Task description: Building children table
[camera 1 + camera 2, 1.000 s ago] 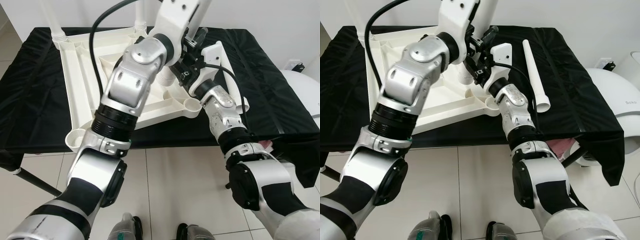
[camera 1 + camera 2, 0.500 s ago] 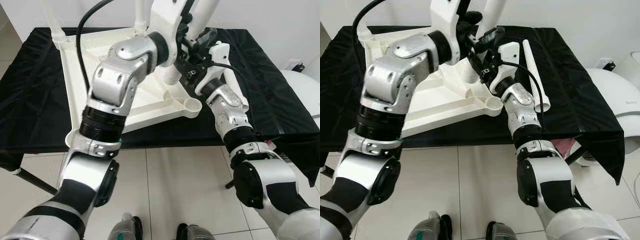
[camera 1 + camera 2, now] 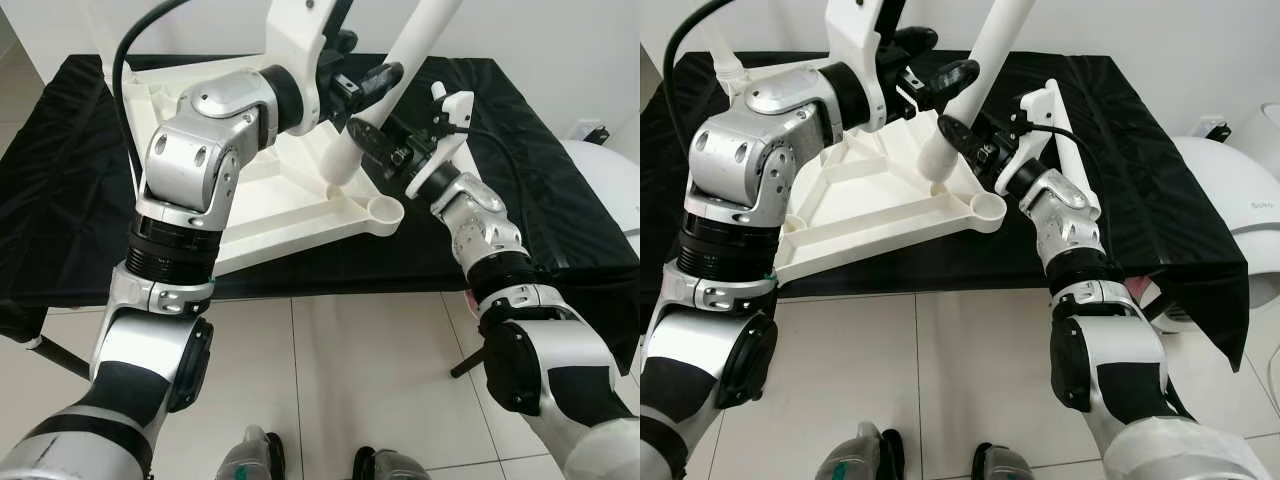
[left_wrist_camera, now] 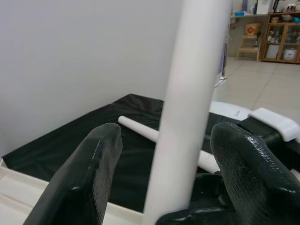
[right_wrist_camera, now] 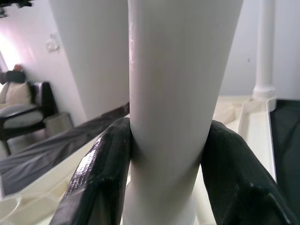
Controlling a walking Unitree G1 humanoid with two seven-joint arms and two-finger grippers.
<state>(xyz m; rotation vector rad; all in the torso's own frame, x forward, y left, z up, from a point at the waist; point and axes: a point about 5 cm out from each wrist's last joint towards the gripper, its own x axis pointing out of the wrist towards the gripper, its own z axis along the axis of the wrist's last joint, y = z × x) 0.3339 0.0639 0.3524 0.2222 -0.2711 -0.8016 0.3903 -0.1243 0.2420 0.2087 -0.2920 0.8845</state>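
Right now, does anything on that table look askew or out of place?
Yes: the white leg that the right gripper clamps is tilted, its lower end off the corner socket of the upturned tabletop. A spare leg lies loose on the black cloth.

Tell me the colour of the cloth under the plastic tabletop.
Black cloth, plain; clearest in the right eye view.

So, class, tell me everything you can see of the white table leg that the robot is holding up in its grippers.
The table leg is a smooth white tube, plastic by its look, wider at its lower end. It leans, its top toward the robot's right, its lower end hanging above the upturned white tabletop. The right gripper clamps it near the lower end, fingers pressed on both sides. The left gripper straddles it higher up, its fingers standing clear of it.
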